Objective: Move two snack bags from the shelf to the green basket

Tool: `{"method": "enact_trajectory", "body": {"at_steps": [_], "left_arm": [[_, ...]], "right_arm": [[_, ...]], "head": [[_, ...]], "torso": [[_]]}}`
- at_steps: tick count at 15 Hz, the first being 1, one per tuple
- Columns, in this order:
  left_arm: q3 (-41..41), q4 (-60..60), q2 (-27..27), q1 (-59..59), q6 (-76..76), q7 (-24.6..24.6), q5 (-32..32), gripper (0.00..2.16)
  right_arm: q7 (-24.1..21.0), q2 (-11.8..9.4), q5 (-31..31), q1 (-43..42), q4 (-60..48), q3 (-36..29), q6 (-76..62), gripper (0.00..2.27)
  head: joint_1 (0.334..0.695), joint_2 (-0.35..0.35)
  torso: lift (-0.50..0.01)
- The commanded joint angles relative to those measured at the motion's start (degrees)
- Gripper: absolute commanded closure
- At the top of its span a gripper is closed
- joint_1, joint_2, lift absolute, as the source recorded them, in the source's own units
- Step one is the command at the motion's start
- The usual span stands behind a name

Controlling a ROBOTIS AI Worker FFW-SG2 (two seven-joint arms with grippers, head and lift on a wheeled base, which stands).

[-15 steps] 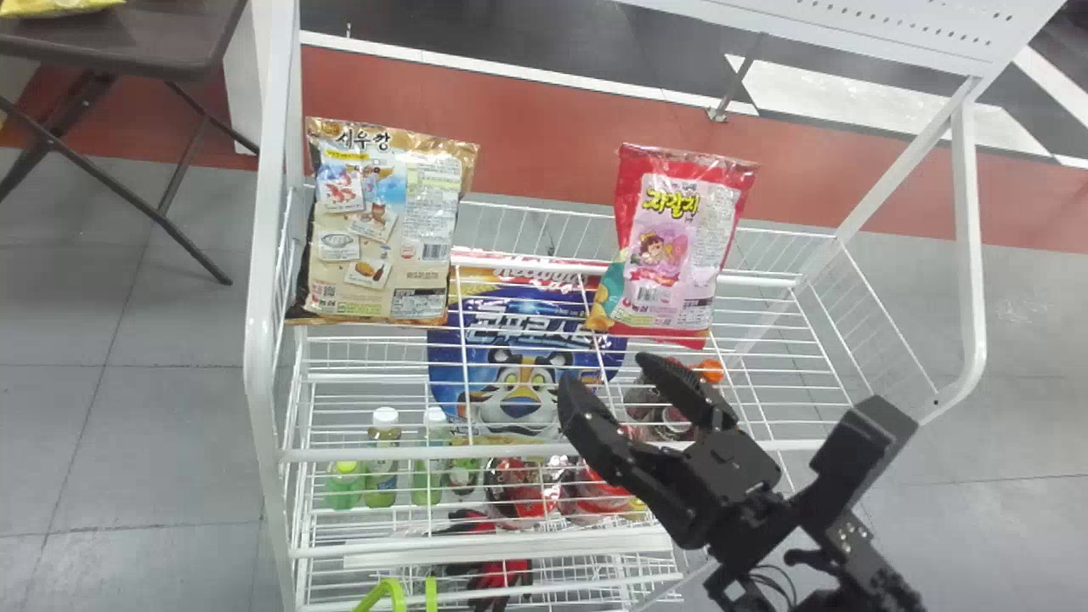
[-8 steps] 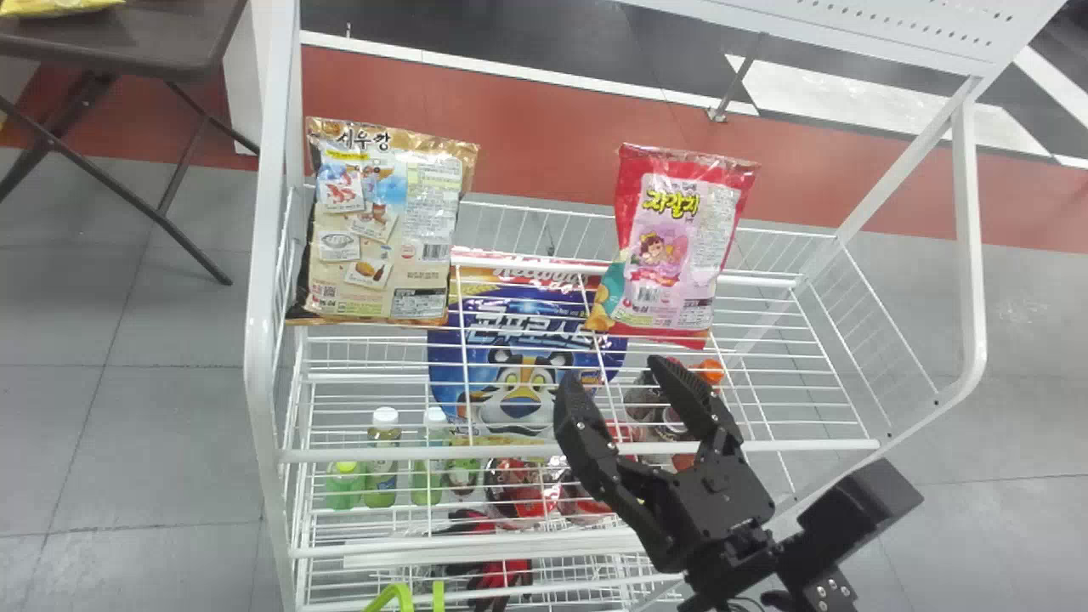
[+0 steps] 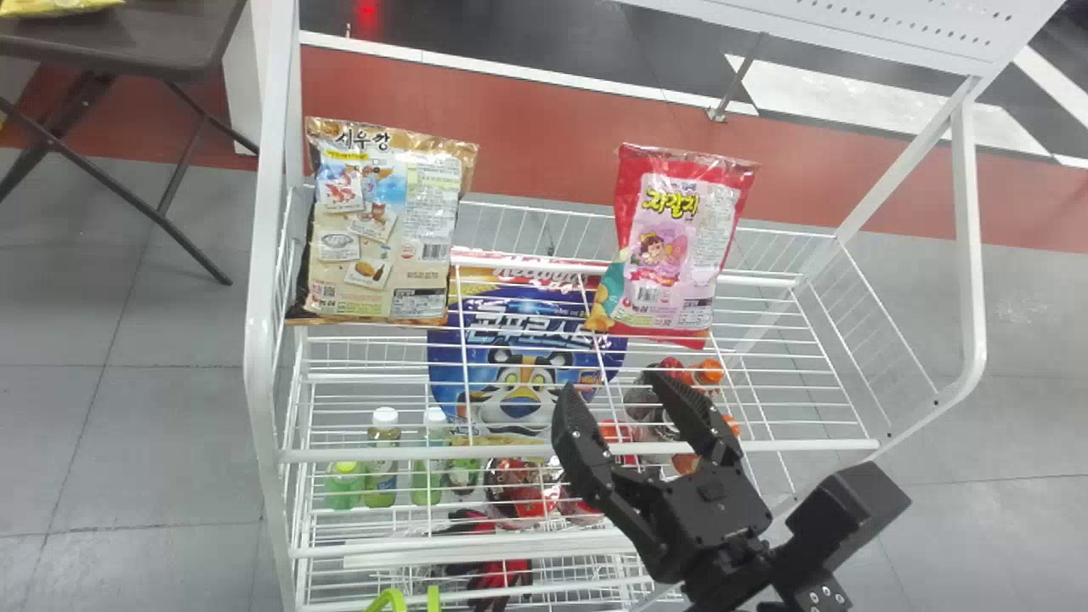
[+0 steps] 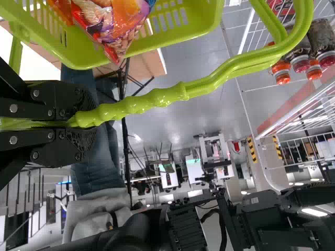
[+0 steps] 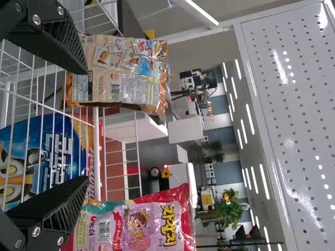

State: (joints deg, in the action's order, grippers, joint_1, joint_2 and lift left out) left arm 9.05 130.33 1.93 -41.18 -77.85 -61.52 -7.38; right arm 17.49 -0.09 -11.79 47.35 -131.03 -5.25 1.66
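Two snack bags stand on the shelf's top rack: a beige bag (image 3: 382, 229) at the left and a red and pink bag (image 3: 676, 246) further right. My right gripper (image 3: 608, 395) is open over the front half of the rack, below the red bag in the head view. In the right wrist view my right gripper (image 5: 86, 125) has the beige bag (image 5: 120, 76) and the red bag (image 5: 141, 225) beyond its parted fingers. My left gripper (image 4: 78, 120) is shut on the handle of the green basket (image 4: 193, 23), which holds a shiny orange and red packet (image 4: 112, 23).
Under the rack's wires lie a blue cereal bag (image 3: 518, 357) and several bottles (image 3: 382, 459). White posts (image 3: 263, 297) frame the shelf, with a perforated panel (image 5: 288, 104) above. A dark table (image 3: 127, 38) stands at the left.
My right gripper has turned to point more upward in the head view, with its wrist shifted left and down. Green handle parts at the bottom edge have shifted slightly; both bags are unmoved.
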Motion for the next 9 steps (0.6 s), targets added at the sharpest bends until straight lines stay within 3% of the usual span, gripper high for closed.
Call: {"method": "enact_trajectory", "body": {"at_steps": [1,9], "left_arm": [[-0.1,0.0,0.1,-0.2,0.0,0.1,0.0,2.15],[-0.6,0.5,0.0,-0.5,0.2,-0.4,-0.7,2.15]], "right_arm": [[0.0,0.1,0.4,-0.1,-0.1,0.0,-0.1,0.1],[-0.6,0.1,0.6,0.2,-1.3,0.2,3.2,0.11]], "head": [[0.695,-0.35],[0.695,-0.35]], "torso": [[-0.016],[-0.016]]}}
